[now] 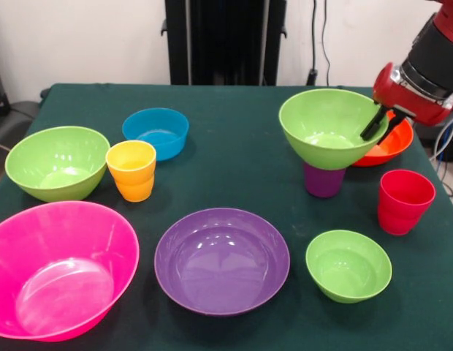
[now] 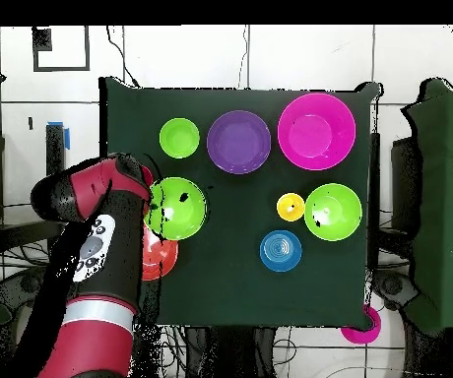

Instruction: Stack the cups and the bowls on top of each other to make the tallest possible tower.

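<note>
Atop purple cup (image 1: 323, 181): glossy lime bowl (image 1: 325, 124), upright; end effector (image 1: 381, 124) clenched on its rim.

Green table (image 1: 234, 168), perhaps cloth-covered.

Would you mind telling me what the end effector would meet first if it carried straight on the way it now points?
Probably the inside of the green bowl on the purple cup; the end effector already sits at its rim.
</note>
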You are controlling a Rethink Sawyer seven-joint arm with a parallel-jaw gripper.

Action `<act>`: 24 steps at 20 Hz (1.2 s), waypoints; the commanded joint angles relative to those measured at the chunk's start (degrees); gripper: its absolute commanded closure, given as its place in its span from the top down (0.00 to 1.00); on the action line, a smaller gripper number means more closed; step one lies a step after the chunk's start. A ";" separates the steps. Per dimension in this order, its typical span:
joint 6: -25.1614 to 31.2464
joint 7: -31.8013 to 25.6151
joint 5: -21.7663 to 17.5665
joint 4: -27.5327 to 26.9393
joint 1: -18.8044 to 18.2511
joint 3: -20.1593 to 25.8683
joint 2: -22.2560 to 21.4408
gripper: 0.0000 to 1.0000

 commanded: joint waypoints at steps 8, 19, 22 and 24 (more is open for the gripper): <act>7.69 1.14 -0.53 -3.77 0.34 4.28 3.12 0.00; 7.03 1.49 -0.70 -2.69 0.64 4.05 2.76 0.00; 6.93 1.51 -0.63 -2.25 0.62 3.95 2.19 0.00; 7.09 1.36 -0.64 -2.19 0.54 3.90 1.97 0.00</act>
